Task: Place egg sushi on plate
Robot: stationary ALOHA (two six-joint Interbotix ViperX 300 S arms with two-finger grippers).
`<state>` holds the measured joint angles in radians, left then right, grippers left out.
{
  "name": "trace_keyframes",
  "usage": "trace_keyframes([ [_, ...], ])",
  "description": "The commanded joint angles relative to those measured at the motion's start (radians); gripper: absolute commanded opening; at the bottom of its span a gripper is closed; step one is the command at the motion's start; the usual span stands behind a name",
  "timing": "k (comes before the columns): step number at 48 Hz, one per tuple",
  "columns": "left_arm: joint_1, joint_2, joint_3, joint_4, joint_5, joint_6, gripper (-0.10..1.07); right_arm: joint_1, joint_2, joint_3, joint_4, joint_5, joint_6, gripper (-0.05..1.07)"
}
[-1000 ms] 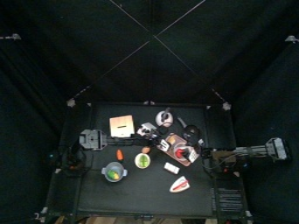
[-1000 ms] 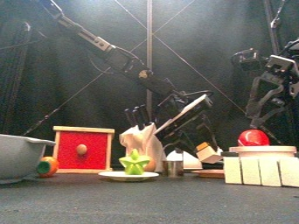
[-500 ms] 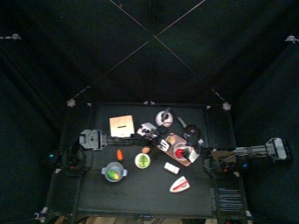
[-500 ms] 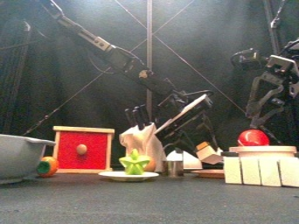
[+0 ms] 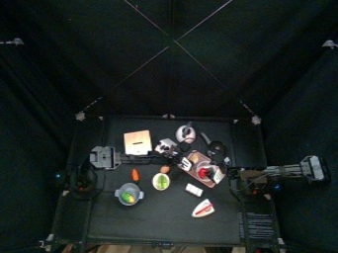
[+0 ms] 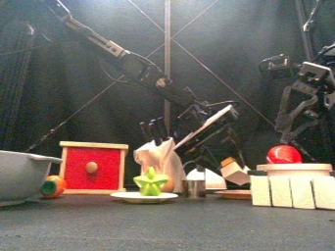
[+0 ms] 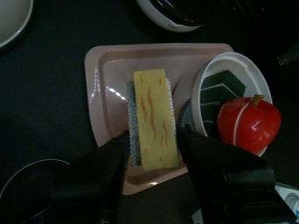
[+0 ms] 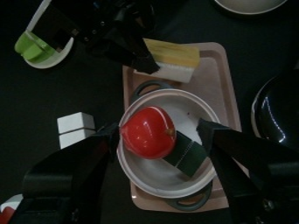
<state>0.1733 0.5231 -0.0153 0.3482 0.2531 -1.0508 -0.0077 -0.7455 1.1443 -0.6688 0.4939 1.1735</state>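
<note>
The egg sushi [image 7: 156,122], a yellow strip on striped rice, sits between my left gripper's [image 7: 158,150] jaws, low over the pale pink plate [image 7: 117,66]. The jaws press its sides; I cannot tell whether it touches the plate. In the right wrist view the sushi [image 8: 176,57] is at the plate's [image 8: 222,70] end, with the left gripper beside it. In the front view the sushi [image 6: 233,171] hangs under the slanted left gripper. My right gripper [image 8: 162,140] is open and empty, high above the plate.
A white bowl [image 7: 228,66] with a red ball [image 7: 247,122] and a dark piece stands on the plate. A red box [image 6: 94,167], a grey bowl [image 6: 23,175], a green piece on a small dish [image 6: 151,183] and white blocks [image 6: 291,184] stand around.
The sushi and the left gripper's tip have hardly moved. The right arm has not moved.
</note>
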Motion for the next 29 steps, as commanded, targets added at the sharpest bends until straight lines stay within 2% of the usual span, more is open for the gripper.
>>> trace_keyframes([
  [1,0.005,-0.011,-0.035,0.0,-0.006,0.002,0.86,0.0,0.002,-0.011,-0.005,-0.003,-0.003,1.0],
  [10,0.005,-0.009,-0.035,-0.005,-0.005,0.002,0.92,0.0,0.002,-0.009,-0.005,-0.003,-0.003,1.0],
  [29,0.005,-0.017,-0.038,-0.002,-0.006,0.006,0.93,0.0,0.0,-0.009,-0.005,-0.005,-0.003,1.0],
])
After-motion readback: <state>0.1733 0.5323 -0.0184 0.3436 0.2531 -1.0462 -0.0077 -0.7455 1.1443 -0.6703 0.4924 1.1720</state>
